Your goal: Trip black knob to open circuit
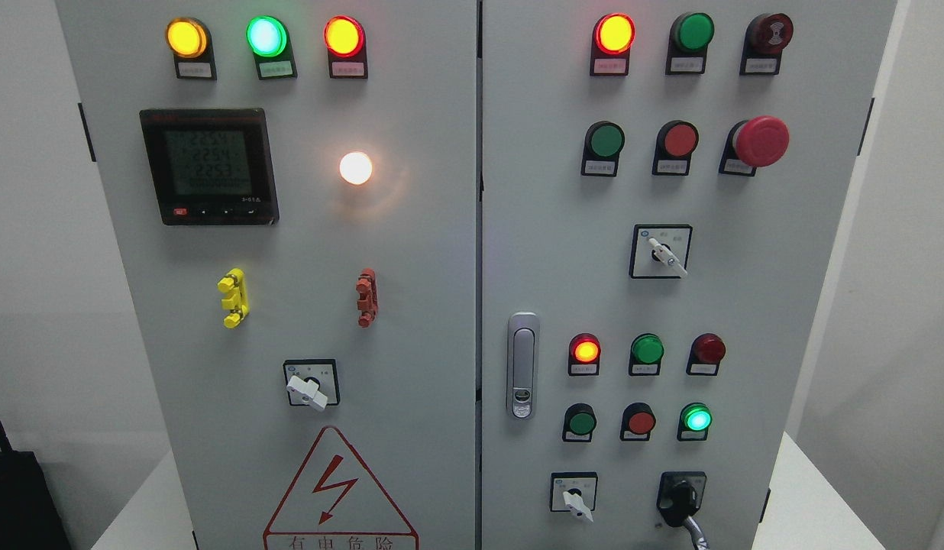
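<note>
The black knob (680,498) sits on its black plate at the bottom right of the grey cabinet's right door (747,305). Its handle points down and slightly left. A thin grey striped piece (697,535) rises from the bottom edge and touches the knob's lower end. It looks like a flexible cable or conduit running down from the knob. No arm or palm is in view on either side.
Left of the black knob is a white selector switch (573,498). Above are pushbuttons and lamps, with a green lamp (696,418) and a red lamp (585,351) lit. A door latch (522,365) sits at the door's left edge. The left door carries a meter (208,166).
</note>
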Robot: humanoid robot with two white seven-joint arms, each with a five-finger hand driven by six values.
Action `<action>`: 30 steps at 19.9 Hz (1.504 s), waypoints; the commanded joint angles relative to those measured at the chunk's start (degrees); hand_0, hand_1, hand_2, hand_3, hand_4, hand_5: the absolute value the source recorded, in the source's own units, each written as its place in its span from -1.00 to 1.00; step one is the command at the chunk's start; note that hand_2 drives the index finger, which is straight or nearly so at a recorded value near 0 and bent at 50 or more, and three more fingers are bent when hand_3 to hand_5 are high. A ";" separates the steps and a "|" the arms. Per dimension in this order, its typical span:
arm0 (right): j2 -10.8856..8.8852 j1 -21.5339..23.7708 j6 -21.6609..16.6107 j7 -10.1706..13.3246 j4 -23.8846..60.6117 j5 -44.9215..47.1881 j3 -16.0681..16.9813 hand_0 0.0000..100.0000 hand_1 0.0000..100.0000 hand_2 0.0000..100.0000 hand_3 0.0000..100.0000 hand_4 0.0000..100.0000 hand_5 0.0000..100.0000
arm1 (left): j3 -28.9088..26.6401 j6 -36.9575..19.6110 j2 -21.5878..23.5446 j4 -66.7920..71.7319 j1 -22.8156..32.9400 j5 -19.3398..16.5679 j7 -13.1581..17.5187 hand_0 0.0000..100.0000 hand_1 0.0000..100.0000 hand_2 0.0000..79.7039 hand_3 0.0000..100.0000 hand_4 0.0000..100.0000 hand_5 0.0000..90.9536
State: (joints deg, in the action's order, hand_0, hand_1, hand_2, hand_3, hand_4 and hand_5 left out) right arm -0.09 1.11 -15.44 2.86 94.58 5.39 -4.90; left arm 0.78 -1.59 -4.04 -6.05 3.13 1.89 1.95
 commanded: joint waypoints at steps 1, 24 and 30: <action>-0.17 -0.76 -1.96 -1.45 3.42 -0.03 0.15 0.98 0.71 -1.00 0.84 0.89 0.92 | -0.07 -0.08 -0.09 -0.01 -0.23 0.14 -0.01 -0.76 -0.22 -1.00 -1.00 -1.00 -1.00; -0.70 1.35 -2.05 -1.36 2.71 0.14 2.17 0.99 0.73 -1.00 0.85 0.89 0.92 | -0.07 -0.08 -0.09 -0.01 -0.14 0.14 -0.01 -0.76 -0.22 -1.00 -1.00 -1.00 -1.00; -1.32 1.97 -2.05 -1.27 2.71 0.14 2.70 1.00 0.73 -1.00 0.85 0.88 0.92 | -0.07 -0.08 -0.09 -0.01 -0.23 0.14 -0.01 -0.76 -0.22 -1.00 -1.00 -1.00 -1.00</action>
State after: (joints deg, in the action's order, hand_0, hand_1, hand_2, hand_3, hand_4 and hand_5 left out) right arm -1.20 3.19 -16.77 2.03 96.05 5.44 -2.59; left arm 0.77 -1.59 -4.04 -6.05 3.13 1.89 1.95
